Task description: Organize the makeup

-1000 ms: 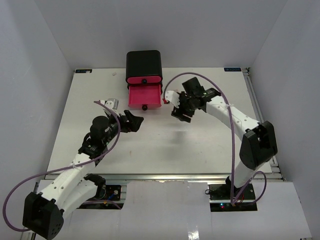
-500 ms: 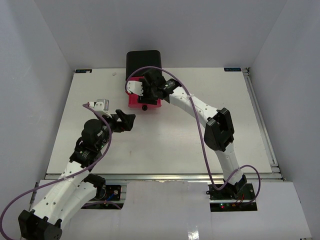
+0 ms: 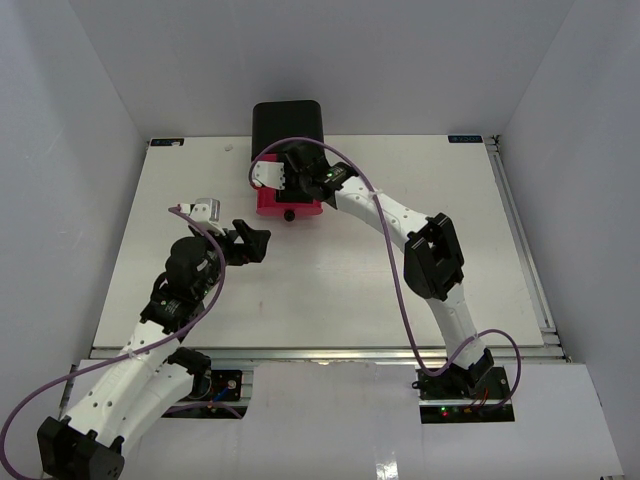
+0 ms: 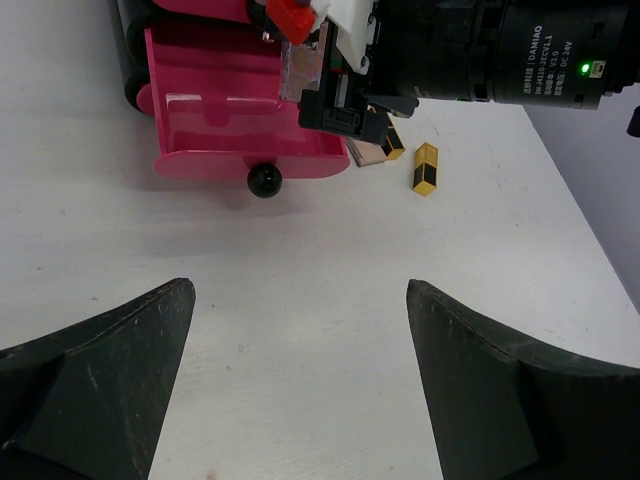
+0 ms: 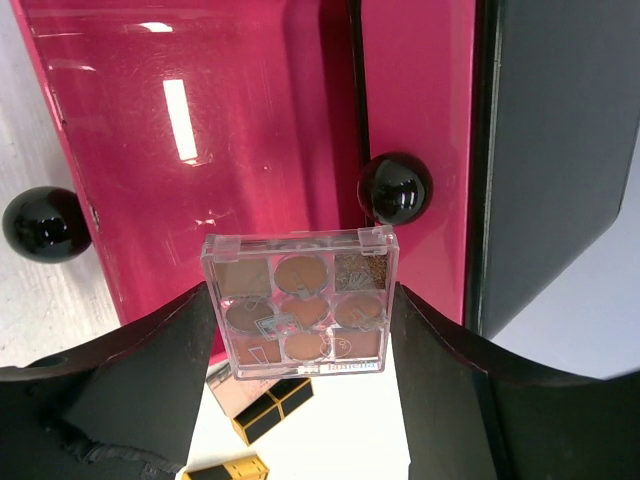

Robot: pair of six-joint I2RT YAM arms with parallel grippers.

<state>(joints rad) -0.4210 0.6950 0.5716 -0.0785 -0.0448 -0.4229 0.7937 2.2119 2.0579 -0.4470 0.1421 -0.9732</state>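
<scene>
My right gripper (image 5: 300, 297) is shut on the square pink-brown eyeshadow palette (image 5: 300, 300) and holds it over the open lower pink drawer (image 5: 200, 130), at its right side. In the top view that gripper (image 3: 290, 180) is above the drawer (image 3: 285, 205). Two black-and-gold lipsticks (image 5: 275, 410) (image 5: 222, 468) and a tan flat piece (image 5: 226, 388) lie on the table just right of the drawer. Both lipsticks (image 4: 425, 167) also show in the left wrist view. My left gripper (image 4: 300, 340) is open and empty in front of the drawer. The tube and the pump bottle are out of view.
The black box (image 3: 288, 122) stands at the table's back middle. Its upper pink drawer is shut, with a black knob (image 5: 395, 188). The open drawer's knob (image 4: 264, 181) points toward my left gripper. White walls surround the table (image 3: 474, 258).
My right arm swung left from beside the drawer to over it, carrying the palette. My left arm pulled back a little to the left.
</scene>
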